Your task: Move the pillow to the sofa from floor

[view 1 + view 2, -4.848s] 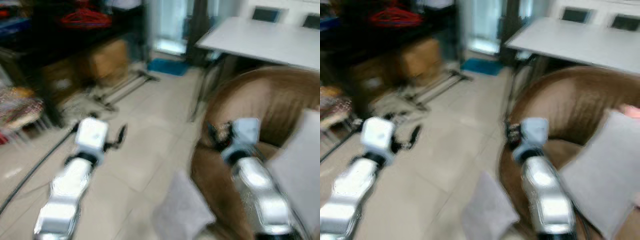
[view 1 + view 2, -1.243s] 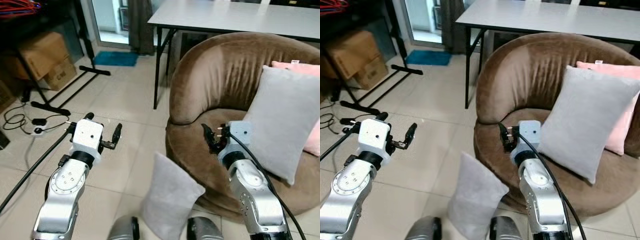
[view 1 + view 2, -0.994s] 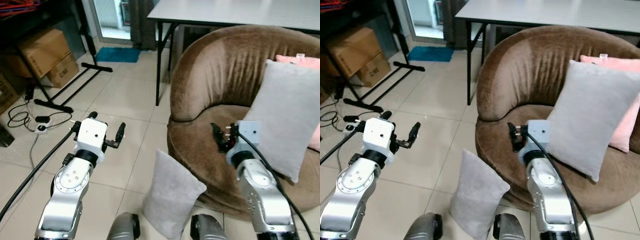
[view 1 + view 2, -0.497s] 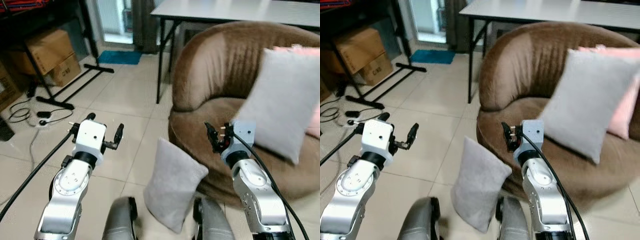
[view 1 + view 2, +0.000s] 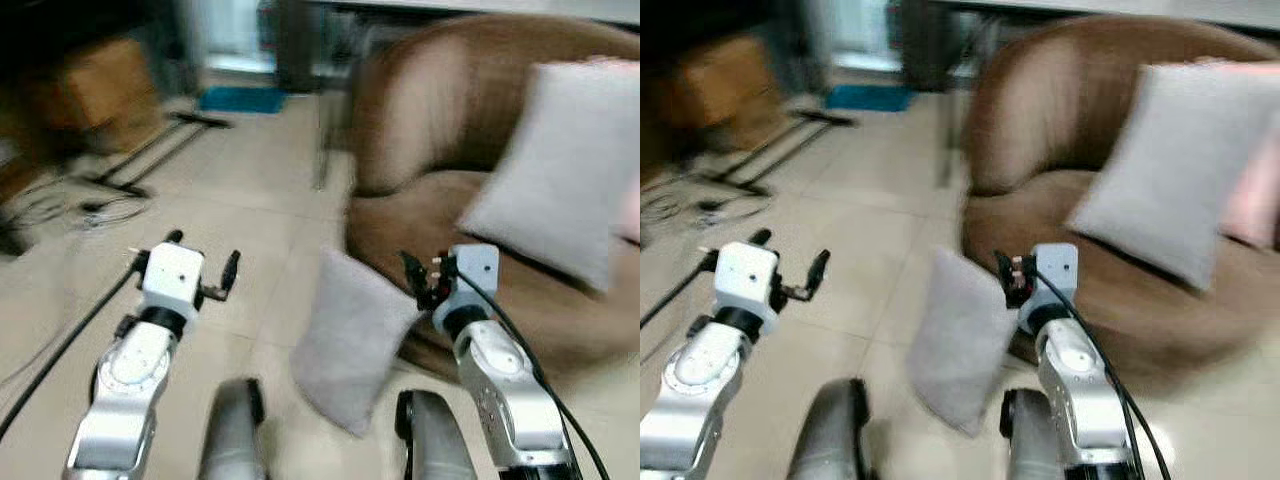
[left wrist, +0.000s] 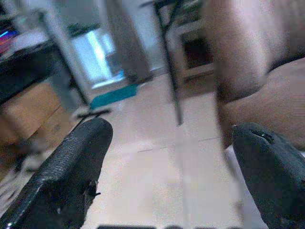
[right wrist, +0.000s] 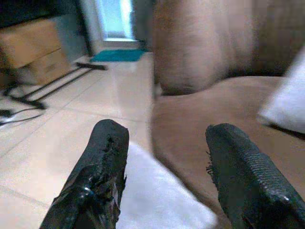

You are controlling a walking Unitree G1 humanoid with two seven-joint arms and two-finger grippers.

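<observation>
pillow (image 5: 352, 338): leaning against sofa (image 5: 440, 120) base, standing on floor (image 5: 250, 230)
left tool (image 5: 200, 265): hovering released, holding nothing
right tool (image 5: 420, 278): hovering released above pillow

Grey pillow (image 5: 355, 340) on tiled floor (image 5: 260, 200)

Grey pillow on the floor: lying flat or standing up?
Standing up. The grey pillow stands on a lower corner on the floor, tilted against the brown sofa; neither pincer touches it.

pillow (image 5: 352, 340) on floor (image 5: 250, 230) leaning against sofa (image 5: 470, 150), between grippers
</observation>
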